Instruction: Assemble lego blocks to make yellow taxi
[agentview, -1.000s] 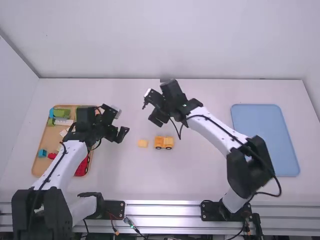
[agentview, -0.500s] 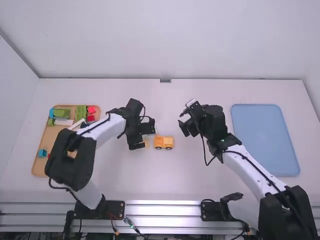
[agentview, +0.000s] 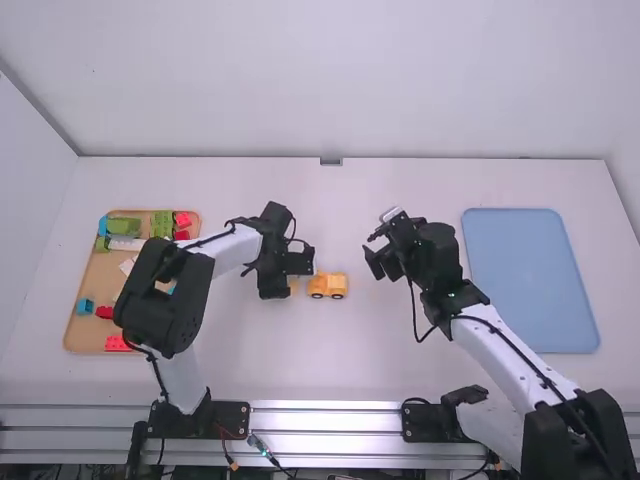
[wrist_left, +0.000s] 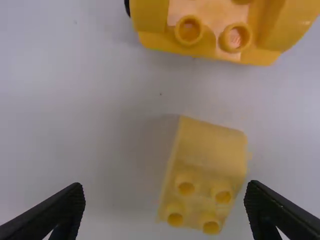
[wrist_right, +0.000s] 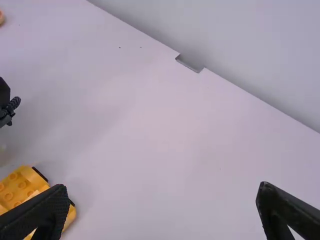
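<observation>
Near the middle of the tabletop (agentview: 230, 350), the left hand (agentview: 288, 276) is spread open above a sloped yellow block (wrist_left: 205, 165) with four studs. The block lies between its two fingers, closer to one of them; whether they touch, I cannot tell. Just beside that block, a yellow toy car (agentview: 328, 286) with black wheels stands upright. On the car's other side, apart from it, the right hand (agentview: 376, 265) is also open, with nothing between its fingers. Red, green and blue blocks lie in a wooden tray (agentview: 88, 270) at the far left.
</observation>
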